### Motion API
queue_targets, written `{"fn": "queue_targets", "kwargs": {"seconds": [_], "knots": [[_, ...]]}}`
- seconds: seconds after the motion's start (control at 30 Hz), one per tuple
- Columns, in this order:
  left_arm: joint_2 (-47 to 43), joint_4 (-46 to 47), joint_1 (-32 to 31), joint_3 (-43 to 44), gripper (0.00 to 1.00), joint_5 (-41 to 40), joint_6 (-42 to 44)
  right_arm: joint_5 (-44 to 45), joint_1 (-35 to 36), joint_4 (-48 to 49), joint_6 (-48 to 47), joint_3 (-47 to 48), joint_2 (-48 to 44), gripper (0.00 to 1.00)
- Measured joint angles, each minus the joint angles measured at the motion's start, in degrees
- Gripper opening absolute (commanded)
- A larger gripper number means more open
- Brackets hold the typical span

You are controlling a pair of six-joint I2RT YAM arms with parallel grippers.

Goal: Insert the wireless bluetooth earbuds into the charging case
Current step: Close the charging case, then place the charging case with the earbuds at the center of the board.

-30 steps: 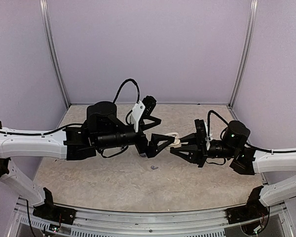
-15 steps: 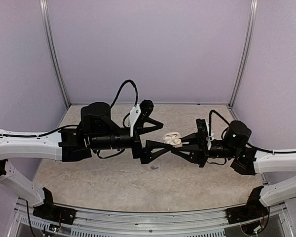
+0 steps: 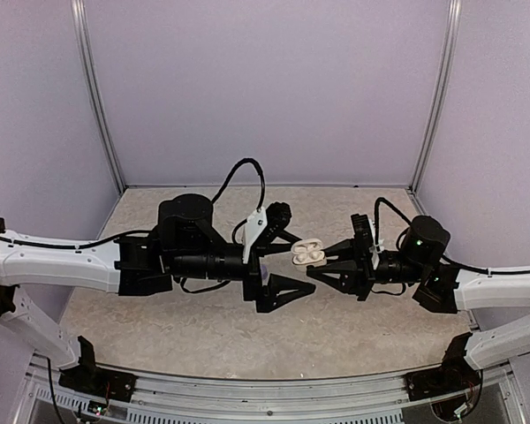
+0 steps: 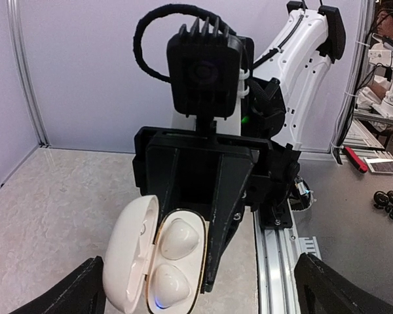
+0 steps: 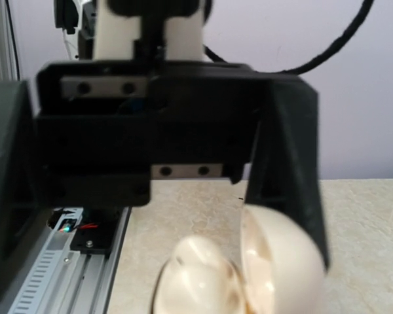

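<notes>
Right gripper: I keep its fingers pinched narrow on the glossy white clamshell charging case. The lid hangs open, so the wells face the left gripper and sit between its wide-spread fingers. Two white rounded earbuds seemingly sit inside.

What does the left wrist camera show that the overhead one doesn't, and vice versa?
Left wrist only: a blue light inside the open case, by the two white rounded shapes in its wells. Overhead only: both arms in full, the left arm and the right arm, and the table. Shared: the case, off the table, gripped by the right end effector, with the left end effector open in front of it.
</notes>
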Motion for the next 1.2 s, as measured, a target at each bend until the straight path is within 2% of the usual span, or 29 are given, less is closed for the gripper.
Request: {"fn": "queue_targets", "kwargs": {"seconds": [0.6, 0.77, 1.2], "knots": [[-0.57, 1.75, -4.00, -1.90, 0.99, -4.20, 8.76, -2.34, -1.79, 0.37, 3.06, -0.17, 0.35, 0.00], [-0.57, 1.77, -2.54, -1.92, 0.99, -8.87, 5.42, -1.88, -5.25, -0.13, 4.83, 0.15, 2.45, 0.00], [-1.07, 3.10, 5.33, -5.29, 0.99, -29.40, -12.24, 6.86, -20.46, -16.48, 6.75, 12.31, 15.02, 0.01]]}}
